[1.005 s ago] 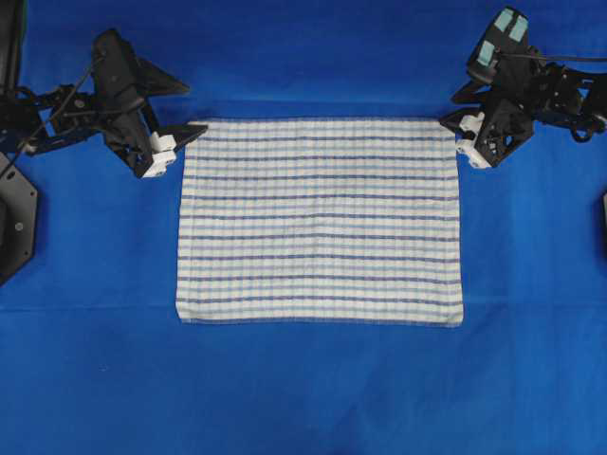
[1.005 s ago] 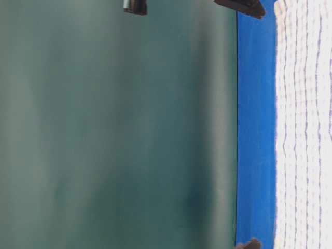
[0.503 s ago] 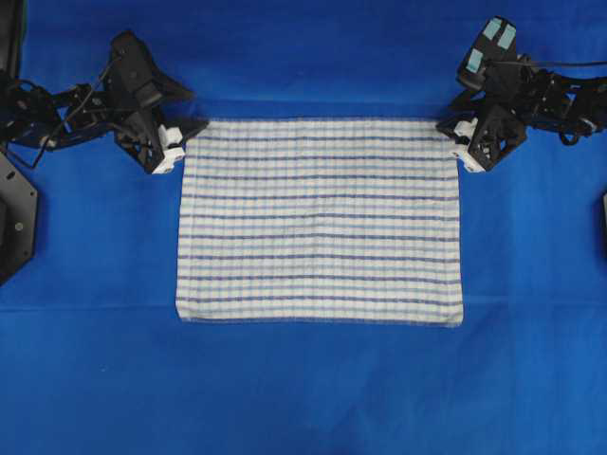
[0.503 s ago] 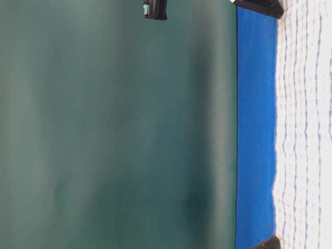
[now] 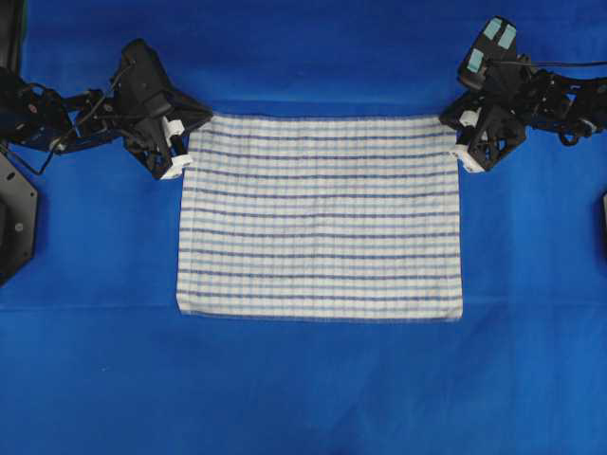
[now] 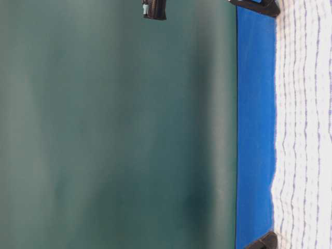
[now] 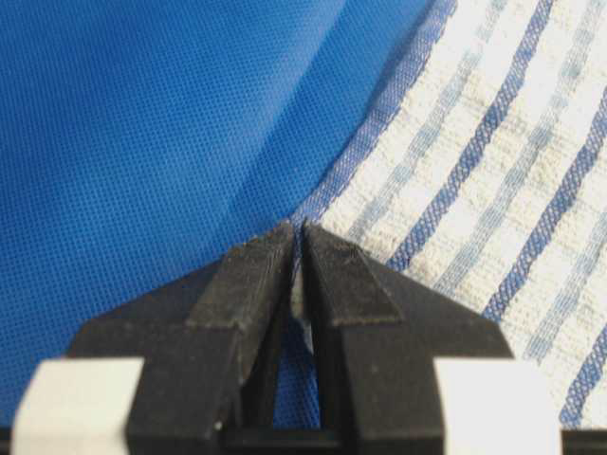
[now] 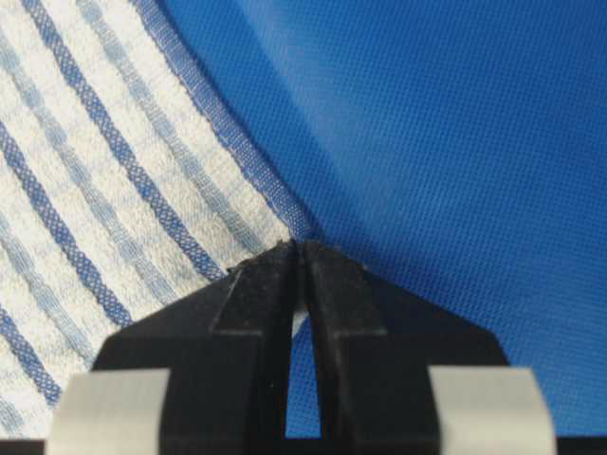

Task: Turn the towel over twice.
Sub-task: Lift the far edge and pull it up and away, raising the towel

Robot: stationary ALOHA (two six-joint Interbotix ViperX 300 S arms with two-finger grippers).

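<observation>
The towel (image 5: 321, 218), white with thin dark-blue and light-blue stripes, lies flat on the blue covering. My left gripper (image 5: 186, 142) sits at its far left corner. In the left wrist view that gripper (image 7: 299, 230) is shut, and a sliver of the towel (image 7: 493, 142) corner is pinched between the tips. My right gripper (image 5: 454, 133) sits at the far right corner. In the right wrist view it (image 8: 302, 248) is shut on the hemmed corner of the towel (image 8: 104, 161). From table level, the towel (image 6: 306, 129) lies low, with a dark fingertip (image 6: 259, 6) at one end.
The blue table covering (image 5: 303, 389) runs well beyond the towel on every side. A black arm base (image 5: 14, 218) stands at the left edge, and another dark piece (image 5: 603, 213) at the right edge. A dark green wall (image 6: 104, 129) rises behind the table.
Both grippers have gone from open to shut on the towel's far corners. The left one came down onto its corner. The towel's far edge has shifted slightly.
</observation>
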